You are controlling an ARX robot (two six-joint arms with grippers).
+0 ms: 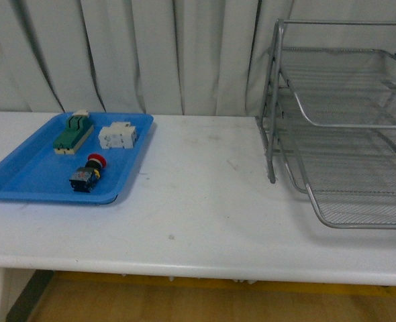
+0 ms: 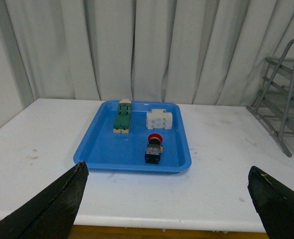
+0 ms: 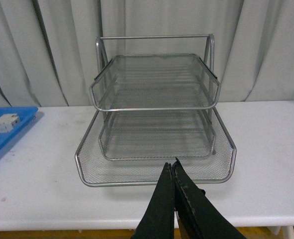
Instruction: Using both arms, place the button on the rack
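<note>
Left wrist view: left jaws wide open, empty, hanging short of the tray (image 2: 99, 152). Button (image 2: 154, 148) lies on its side in the tray's near part. Right jaws shut, empty, facing the rack (image 3: 154, 107). Pick not started; next, left likely reaches in and straddles the button. Front view crops the rack's right side and shows no arms.

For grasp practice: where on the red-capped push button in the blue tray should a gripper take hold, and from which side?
The push button lies on its side, cap pointing away from the robot. Probably grip the blocky body from above, across its flat sides; the round cap may slip.
</note>
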